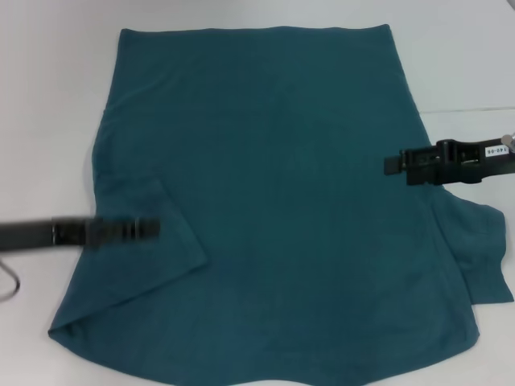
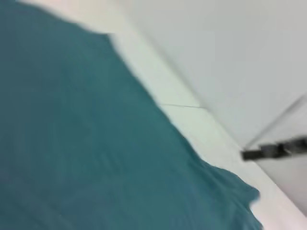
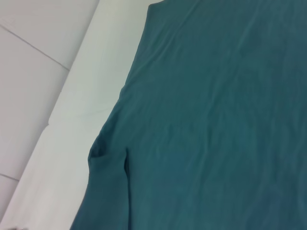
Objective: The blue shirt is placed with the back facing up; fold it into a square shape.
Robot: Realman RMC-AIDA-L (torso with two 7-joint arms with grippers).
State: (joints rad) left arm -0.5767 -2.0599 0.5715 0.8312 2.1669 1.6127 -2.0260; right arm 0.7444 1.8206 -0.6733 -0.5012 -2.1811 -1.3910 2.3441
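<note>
From the head camera we see the blue shirt [image 1: 273,209] spread flat on the white worktop [image 1: 48,96], covering most of it. Its left sleeve is folded inward and lies on top of the body, ending in a slanted edge low on the left side. The right sleeve sticks out past the body onto the bare worktop. Our left hand [image 1: 149,228] reaches in from the left just above the folded sleeve; it is blurred, and we cannot tell whether its fingers are spread or pressed together. Our right hand [image 1: 392,164] comes in from the right over the shirt's right edge, just above the free sleeve; we cannot tell its finger state either.

From the left wrist camera, the blue shirt [image 2: 86,143] fills the lower left of the blurred picture, with the pale worktop [image 2: 192,124] running beside its edge. Far off, a dark bar shows, which is our right hand [image 2: 249,154].

From the right wrist camera, the blue shirt [image 3: 211,124] lies smooth with faint creases, its sleeve folded over near the edge, and the white worktop [image 3: 81,120] borders it.
</note>
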